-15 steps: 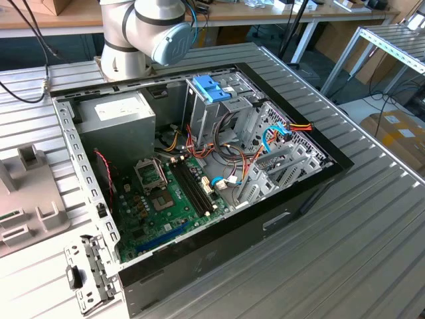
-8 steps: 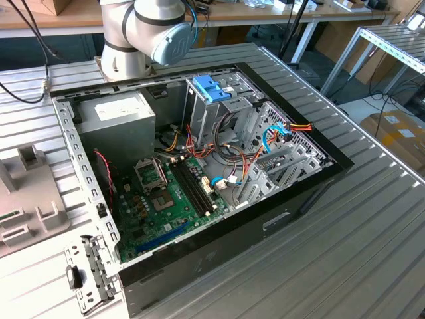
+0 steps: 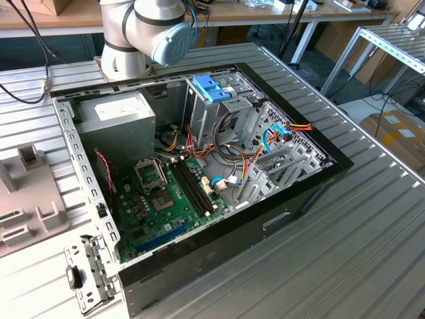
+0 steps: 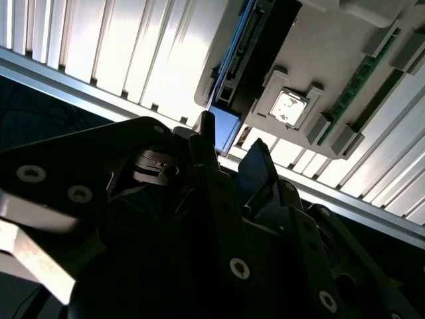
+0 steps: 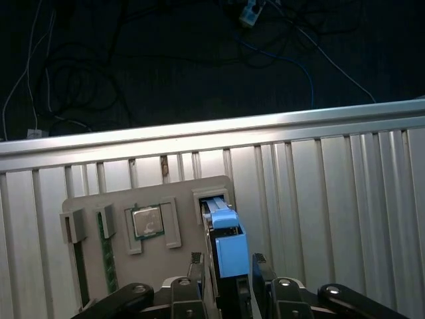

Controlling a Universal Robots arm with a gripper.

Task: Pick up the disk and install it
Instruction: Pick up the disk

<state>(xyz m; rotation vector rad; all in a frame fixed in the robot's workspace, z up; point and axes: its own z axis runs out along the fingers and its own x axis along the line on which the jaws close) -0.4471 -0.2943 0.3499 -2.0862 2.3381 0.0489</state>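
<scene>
On grey tray [image 5: 172, 199], disk [image 5: 222, 229] edge-on with blue rail, gripper [image 5: 227, 258] astride, grip unclear

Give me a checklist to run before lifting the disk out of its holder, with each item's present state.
1. Disk standing on edge in its slot in the grey holder: ok.
2. Gripper lined up over the disk's blue-capped edge in the first wrist view: ok.
3. Grip closed on the disk: cannot tell.
4. Processor chip and memory stick in their own pockets, apart from the disk: ok.
5. Free bay in the blue-tabbed drive cage in the exterior view: cannot tell.
6. Loose wires lie beside that cage and may crowd the way in: probably not ok.
</scene>
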